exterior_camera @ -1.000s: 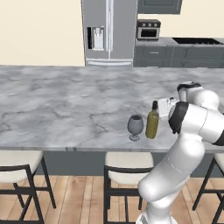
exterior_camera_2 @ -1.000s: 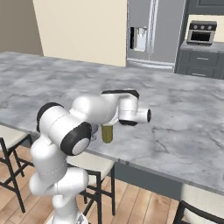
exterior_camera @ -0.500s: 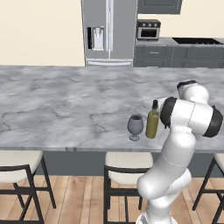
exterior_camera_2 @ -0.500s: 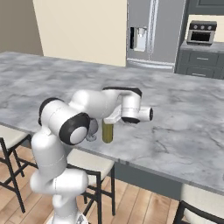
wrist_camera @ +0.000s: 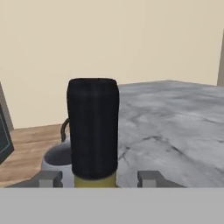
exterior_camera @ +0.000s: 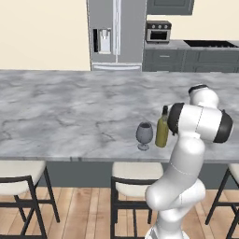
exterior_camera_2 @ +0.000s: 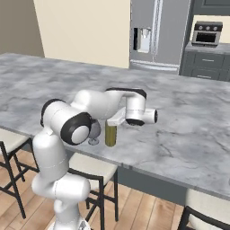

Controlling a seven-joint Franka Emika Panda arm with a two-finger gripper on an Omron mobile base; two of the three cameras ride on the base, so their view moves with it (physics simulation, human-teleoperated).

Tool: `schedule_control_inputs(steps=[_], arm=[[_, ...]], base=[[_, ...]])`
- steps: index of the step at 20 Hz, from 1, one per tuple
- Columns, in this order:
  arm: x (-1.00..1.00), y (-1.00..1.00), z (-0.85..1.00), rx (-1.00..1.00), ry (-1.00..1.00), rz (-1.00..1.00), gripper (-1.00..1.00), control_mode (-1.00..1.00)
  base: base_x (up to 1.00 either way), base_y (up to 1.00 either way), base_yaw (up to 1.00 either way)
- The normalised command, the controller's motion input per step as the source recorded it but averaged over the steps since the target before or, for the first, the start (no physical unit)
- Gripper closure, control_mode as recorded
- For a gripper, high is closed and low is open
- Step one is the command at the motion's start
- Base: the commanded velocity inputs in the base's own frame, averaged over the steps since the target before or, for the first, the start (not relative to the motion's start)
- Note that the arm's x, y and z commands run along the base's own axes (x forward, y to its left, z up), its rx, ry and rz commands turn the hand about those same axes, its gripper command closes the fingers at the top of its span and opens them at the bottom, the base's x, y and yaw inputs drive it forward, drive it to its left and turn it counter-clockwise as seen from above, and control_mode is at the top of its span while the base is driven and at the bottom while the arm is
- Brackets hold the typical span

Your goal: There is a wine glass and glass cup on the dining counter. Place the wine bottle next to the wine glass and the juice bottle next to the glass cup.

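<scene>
The olive-green wine bottle [exterior_camera: 162, 131] [exterior_camera_2: 110, 134] stands upright on the marble dining counter [exterior_camera: 70, 116] [exterior_camera_2: 188, 139], near its front edge. The wine glass [exterior_camera: 144, 134] [exterior_camera_2: 95, 131] stands right beside it, partly behind my arm in the right base view. In the hand view the bottle's black top [wrist_camera: 92, 127] sits between my fingertips, with the wine glass [wrist_camera: 56, 161] just behind it on the left. My gripper [wrist_camera: 100, 178] [exterior_camera_2: 117, 119] is open around the wine bottle's neck from the side. The juice bottle and the glass cup are out of view.
Stools [exterior_camera: 18, 173] [exterior_camera: 135, 172] [exterior_camera_2: 92, 167] stand under the counter's front edge. A steel fridge [exterior_camera: 115, 35] [exterior_camera_2: 155, 31] and dark cabinets with an oven [exterior_camera: 158, 31] line the back wall. Bare marble stretches left and right of the bottle.
My arm's elbow has swung from out at the side to more upright over the base. The wine bottle and wine glass have stayed in place on the counter.
</scene>
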Motion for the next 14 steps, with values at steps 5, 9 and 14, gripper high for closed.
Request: schedule_control_inputs(steps=[5,9,14], arm=[[0.0,0.05,-0.2,0.0,-0.02,0.0,-1.0,-1.0],[-0.04,0.03,-0.18,0.0,-0.05,0.0,-1.0,-1.0],[-0.04,0.02,-0.16,0.0,-0.08,0.0,-1.0,-1.0]], base=[[0.0,0.0,0.0],[0.0,0.0,0.0],[0.0,0.0,0.0]])
